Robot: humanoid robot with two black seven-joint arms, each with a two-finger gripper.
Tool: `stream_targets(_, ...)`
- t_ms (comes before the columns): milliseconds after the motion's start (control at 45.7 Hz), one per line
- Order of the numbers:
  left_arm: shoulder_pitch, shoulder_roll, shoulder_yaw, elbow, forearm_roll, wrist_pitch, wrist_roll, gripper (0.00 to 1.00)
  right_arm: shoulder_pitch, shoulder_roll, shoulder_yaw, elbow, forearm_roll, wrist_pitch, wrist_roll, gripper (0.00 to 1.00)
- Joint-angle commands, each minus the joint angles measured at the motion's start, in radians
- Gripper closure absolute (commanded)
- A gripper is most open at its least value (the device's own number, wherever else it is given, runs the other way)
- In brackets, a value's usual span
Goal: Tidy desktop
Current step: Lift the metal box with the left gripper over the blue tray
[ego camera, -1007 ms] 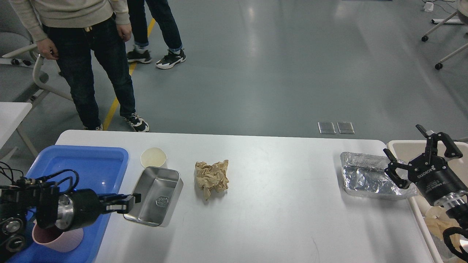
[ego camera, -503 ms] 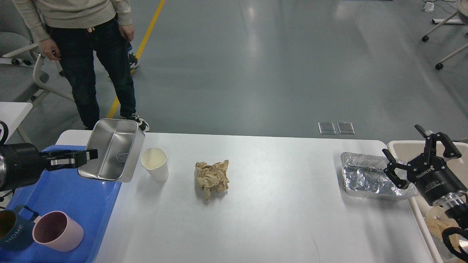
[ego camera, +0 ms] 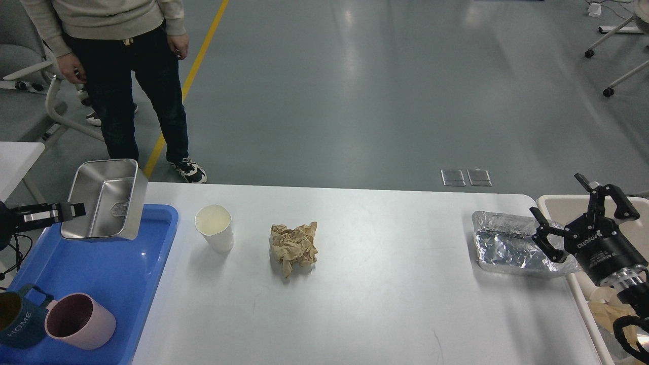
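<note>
Leftward since half a second ago: my left gripper (ego camera: 76, 210) has carried the metal pan (ego camera: 105, 200) off the desktop edge, and it now hangs over the far end of the blue tray (ego camera: 116, 274). Fingers closed on the pan's left rim; pan tipped, open side facing me.

Desktop (ego camera: 385, 294): white, long axis running left to right across my view, filling the lower half. It lies between my two arms, to the right of the left gripper and to the left of the right one.

Tray sits on the desktop's left end, long axis running away from me. Foil tray (ego camera: 507, 246) at the right end, just beside my right gripper (ego camera: 578, 213), whose fingers are spread wide and hold nothing. Beige bin (ego camera: 557, 203) under that arm.

Crumpled brown paper (ego camera: 294, 246) near centre. Paper cup (ego camera: 215, 233) upright, left of it. Pink mug (ego camera: 81, 327) and blue mug (ego camera: 17, 324) on the tray's near end.
</note>
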Motion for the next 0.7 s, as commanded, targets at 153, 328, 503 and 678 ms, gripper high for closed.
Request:
stream_targets(153, 0.004, -0.002, 0.003, 0.167, 0.005, 0.002, -0.008, 1.0, -0.001, -0.001, 0.0, 0.0, 0.0, 0.0, 0.001, 0.0)
stream_targets(328, 0.004, -0.015, 0.017, 0.274, 0.009, 0.028, -0.01, 1.0, -0.001, 0.003, 0.0, 0.0, 0.0, 0.0, 0.001, 0.0)
stream_targets(503, -0.007, -0.041, 0.042, 0.348, 0.011, 0.041, -0.008, 1.0, -0.001, 0.003, 0.0, 0.0, 0.0, 0.0, -0.001, 0.0)
stream_targets(678, -0.012, -0.102, 0.059, 0.372, 0.016, 0.077, 0.004, 1.0, -0.003, 0.002, 0.0, 0.0, 0.0, 0.0, 0.001, 0.0)
